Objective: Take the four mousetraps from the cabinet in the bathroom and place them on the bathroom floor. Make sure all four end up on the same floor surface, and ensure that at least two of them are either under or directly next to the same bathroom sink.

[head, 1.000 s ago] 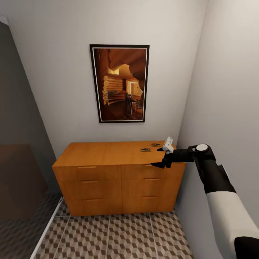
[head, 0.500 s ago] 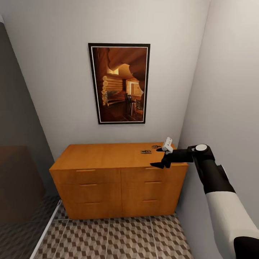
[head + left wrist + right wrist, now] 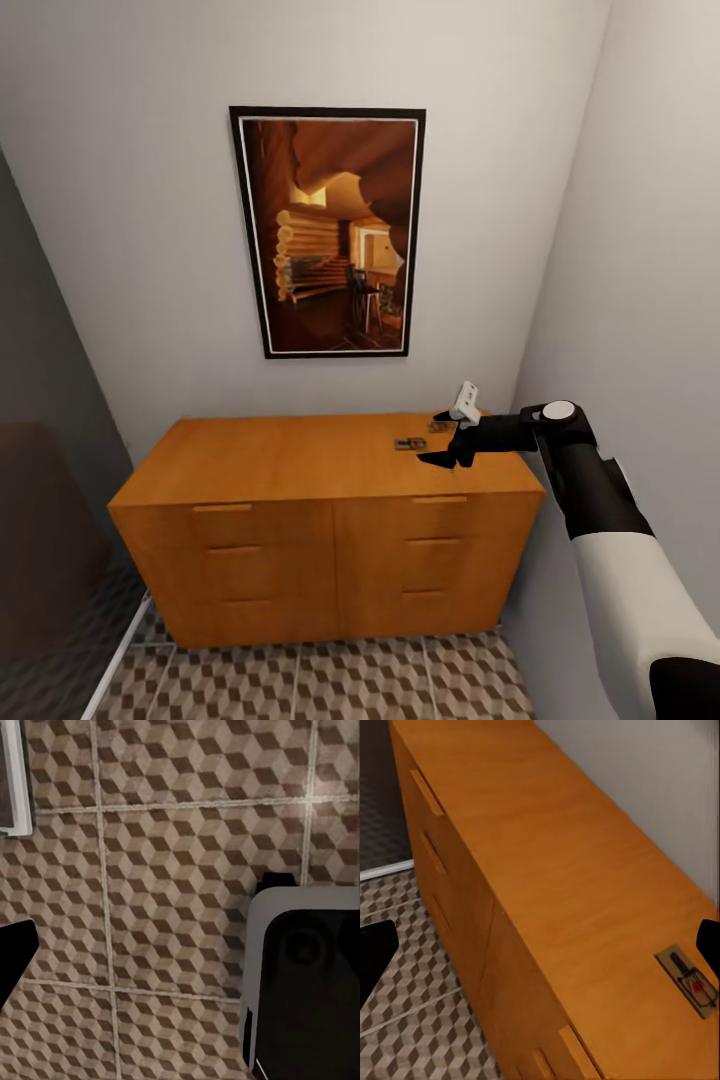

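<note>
Right black end effector, jaws apart and empty, hovers over the low orange-brown wooden cabinet beside two small brown mousetraps; left end effector's state cannot be told.

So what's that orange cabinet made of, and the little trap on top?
The cabinet looks like smooth orange-brown wood with faint grain, though it is a render. The mousetrap seems a flat wooden board with dark wire and a red mark.

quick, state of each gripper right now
Left gripper: cannot be told.
Right gripper: open, holding nothing, over the cabinet beside a mousetrap.
</note>
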Tool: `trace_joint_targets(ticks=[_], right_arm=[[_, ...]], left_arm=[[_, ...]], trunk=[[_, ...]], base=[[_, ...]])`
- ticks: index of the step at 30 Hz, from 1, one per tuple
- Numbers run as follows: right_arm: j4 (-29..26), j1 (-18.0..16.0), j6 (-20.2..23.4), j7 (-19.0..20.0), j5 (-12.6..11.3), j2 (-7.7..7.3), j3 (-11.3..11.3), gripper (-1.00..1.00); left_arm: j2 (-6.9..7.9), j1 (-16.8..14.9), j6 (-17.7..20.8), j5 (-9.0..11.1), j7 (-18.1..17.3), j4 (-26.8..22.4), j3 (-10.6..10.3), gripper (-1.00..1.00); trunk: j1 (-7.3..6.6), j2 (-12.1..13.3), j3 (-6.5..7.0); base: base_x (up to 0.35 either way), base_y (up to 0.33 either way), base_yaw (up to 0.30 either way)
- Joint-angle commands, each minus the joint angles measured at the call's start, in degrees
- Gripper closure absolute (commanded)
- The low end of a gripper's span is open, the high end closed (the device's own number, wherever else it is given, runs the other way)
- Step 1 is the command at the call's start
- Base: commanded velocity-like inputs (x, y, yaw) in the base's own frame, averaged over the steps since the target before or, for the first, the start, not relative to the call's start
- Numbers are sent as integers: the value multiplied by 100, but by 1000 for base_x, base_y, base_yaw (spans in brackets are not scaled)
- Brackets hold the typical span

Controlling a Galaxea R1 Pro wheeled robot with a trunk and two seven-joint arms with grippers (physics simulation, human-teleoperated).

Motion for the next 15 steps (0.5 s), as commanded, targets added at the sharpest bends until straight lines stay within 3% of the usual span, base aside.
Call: trace_joint_targets(ticks=[1,15], right_arm=[[-7,-6,59,33,19,1,-5,-100],[460,-4,-289,28,31,-13,-22,-100]], left_arm=[[-3,-12,-42,57,0,25,-49,-100],[1,-12,-24,62,0,25,-49,-100]], trunk=[[7,-13,-13],[7,-13,-13]], base=[[330,0,0],[322,0,0]])
